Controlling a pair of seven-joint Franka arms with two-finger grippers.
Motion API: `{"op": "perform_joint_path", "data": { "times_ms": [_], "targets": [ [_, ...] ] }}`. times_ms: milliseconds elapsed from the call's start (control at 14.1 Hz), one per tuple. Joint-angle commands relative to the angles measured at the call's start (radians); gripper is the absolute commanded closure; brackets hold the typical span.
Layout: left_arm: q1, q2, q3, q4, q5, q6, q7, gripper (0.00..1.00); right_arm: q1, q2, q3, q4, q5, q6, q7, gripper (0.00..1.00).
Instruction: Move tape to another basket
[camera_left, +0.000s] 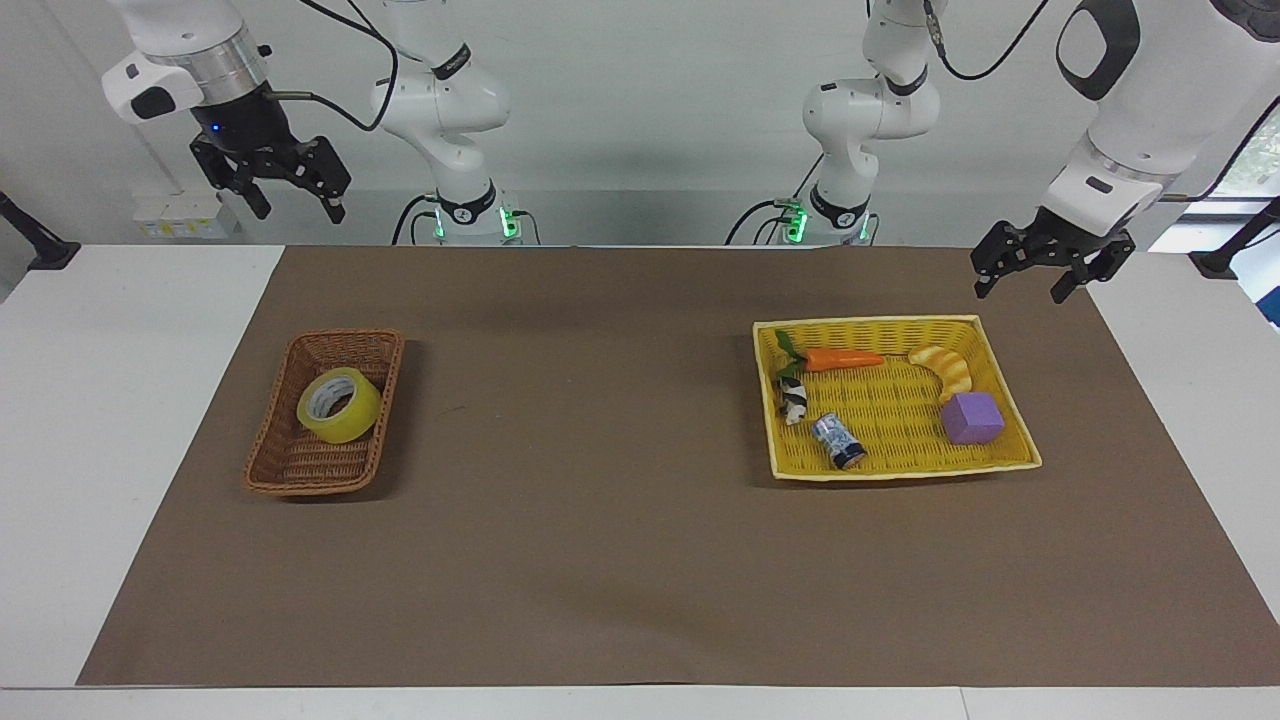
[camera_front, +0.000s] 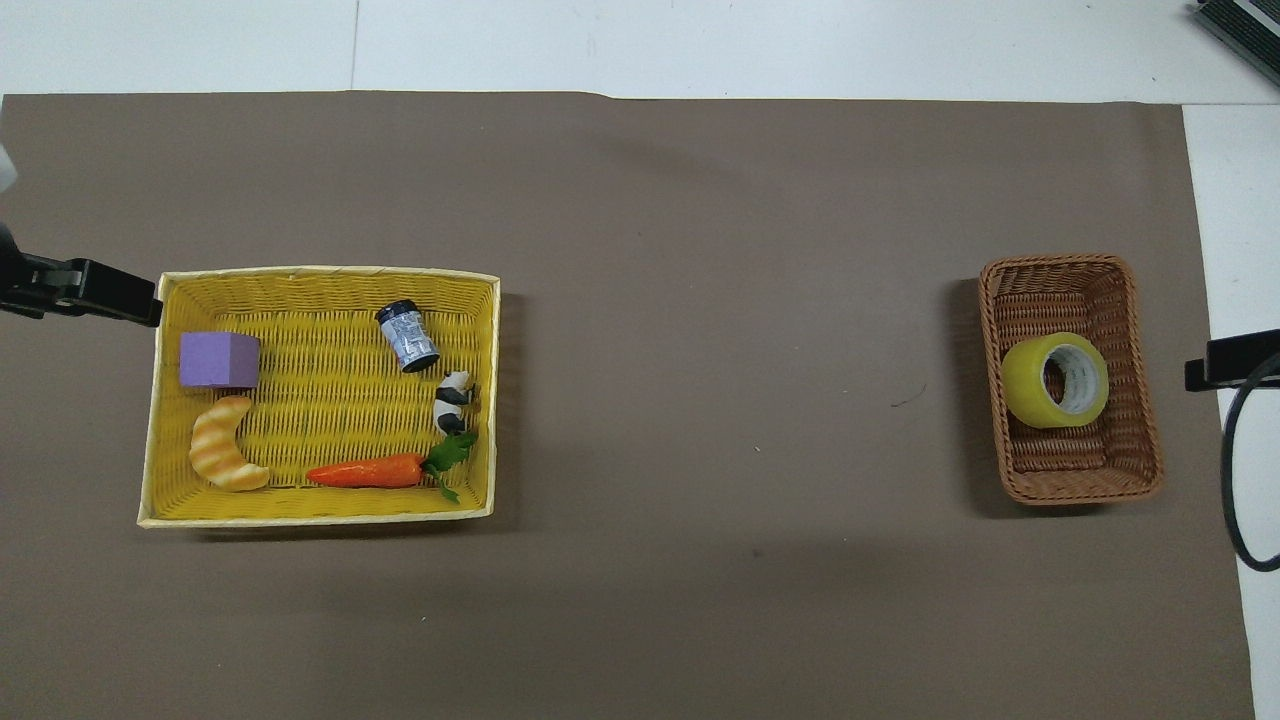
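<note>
Brown matting carries the wicker basket (camera_left: 323, 415) holding the tape (camera_left: 339, 404); we judge the task done. Both the right gripper (camera_left: 272, 178) and left gripper (camera_left: 1048, 262) hang open, empty, needing only to rest.

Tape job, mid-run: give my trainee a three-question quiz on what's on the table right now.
1. True or false: the tape lies in the brown wicker basket.
2. Which sits nearest the purple block in the yellow basket? A carrot, B croissant, C can.
3. Fill in: both the right gripper and the left gripper are ___ and hold nothing.

Key: 1 true; 2 B; 3 open.
</note>
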Motion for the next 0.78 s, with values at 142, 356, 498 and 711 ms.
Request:
{"op": "perform_joint_path", "data": {
  "times_ms": [142,356,498,711],
  "targets": [
    [0.009,-0.005,-0.006,0.003,0.016,-0.015,0.008,0.00,0.003,-0.029,0.009,-0.025,-0.043,-0.017,-0.033,0.00],
    [0.009,-0.005,-0.006,0.003,0.016,-0.015,0.008,0.00,0.015,-0.023,0.011,-0.014,-0.048,-0.011,-0.030,0.00],
    [0.009,-0.005,-0.006,0.003,0.016,-0.015,0.008,0.00,0.010,-0.022,0.008,-0.006,-0.031,-0.017,-0.038,0.00],
    [0.009,-0.005,-0.006,0.003,0.016,-0.015,0.008,0.00,0.009,-0.005,0.008,0.023,-0.051,-0.030,-0.038,0.00]
  ]
}}
